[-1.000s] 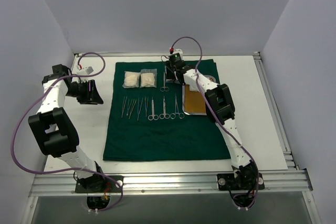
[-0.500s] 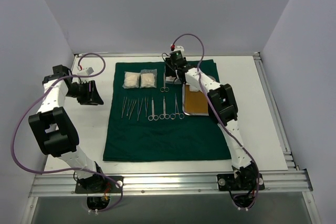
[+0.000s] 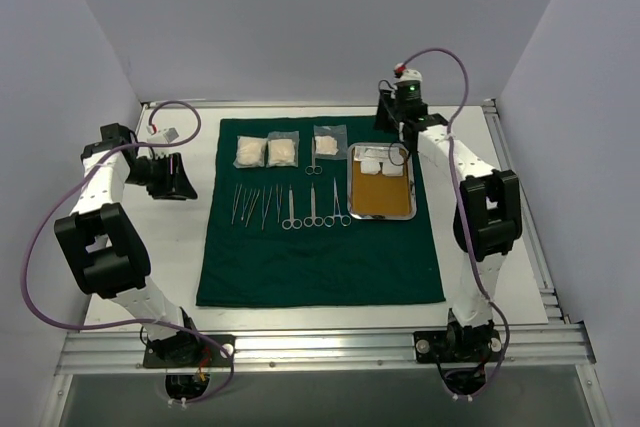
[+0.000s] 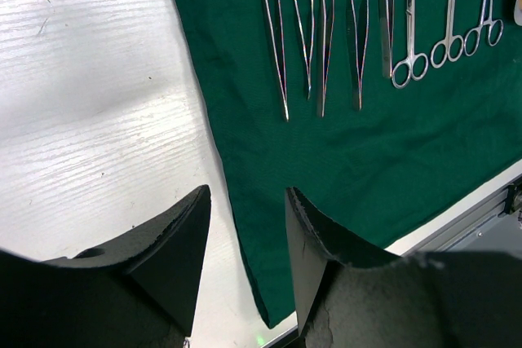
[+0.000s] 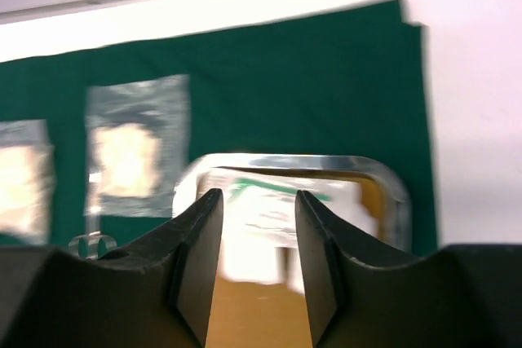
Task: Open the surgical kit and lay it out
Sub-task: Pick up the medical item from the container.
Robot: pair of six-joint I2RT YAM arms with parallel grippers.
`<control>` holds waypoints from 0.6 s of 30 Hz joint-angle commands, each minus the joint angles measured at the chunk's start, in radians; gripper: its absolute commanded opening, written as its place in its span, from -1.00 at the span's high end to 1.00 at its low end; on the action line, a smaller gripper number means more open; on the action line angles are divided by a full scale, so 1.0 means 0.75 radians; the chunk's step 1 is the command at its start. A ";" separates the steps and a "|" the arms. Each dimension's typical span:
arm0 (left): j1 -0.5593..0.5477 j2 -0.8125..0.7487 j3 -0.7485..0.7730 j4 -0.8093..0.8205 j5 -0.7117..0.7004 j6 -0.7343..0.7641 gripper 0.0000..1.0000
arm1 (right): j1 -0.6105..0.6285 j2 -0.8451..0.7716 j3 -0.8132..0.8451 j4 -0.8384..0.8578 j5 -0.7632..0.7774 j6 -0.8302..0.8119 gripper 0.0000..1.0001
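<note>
Green drape point(image 3: 320, 267) lies spread flat on the white table point(image 3: 527, 220), its near half bare.

Mid-cloth: a row of slim forceps point(image 3: 252, 204), then ring-handled scissors point(image 3: 313, 207), all parallel and apart.

Right of the row sits the steel tray point(image 3: 381, 217) on the drape, with white gauze pads point(image 3: 378, 162) at its far end.

Left gripper point(image 4: 246, 201) hangs over the bare table left of the drape. Its jaws are moderately apart with nothing between them.

Far strip: three clear packets point(image 3: 268, 152) side by side. One more pair of scissors lies just at the rightmost packet.

Farthest: right gripper point(image 5: 258, 201) hovers above the tray's far rim, looking down on the pads. Jaws parted, empty. The wrist view is blurred.

Judgement: the kit is open and mostly laid out, and leaving the pads in the tray looks like the step in hand. The next move calls for a withdrawal to the right, clear of the tray.
</note>
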 commanded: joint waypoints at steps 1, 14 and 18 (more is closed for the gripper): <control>0.001 0.009 0.031 0.016 0.019 0.024 -0.01 | -0.125 0.020 -0.058 -0.038 -0.172 -0.024 0.28; -0.001 -0.003 0.037 0.014 -0.011 0.000 -0.01 | -0.295 0.196 -0.029 -0.003 -0.399 -0.020 0.28; -0.001 -0.001 0.037 0.014 -0.017 -0.004 -0.01 | -0.312 0.245 -0.029 0.013 -0.452 0.003 0.34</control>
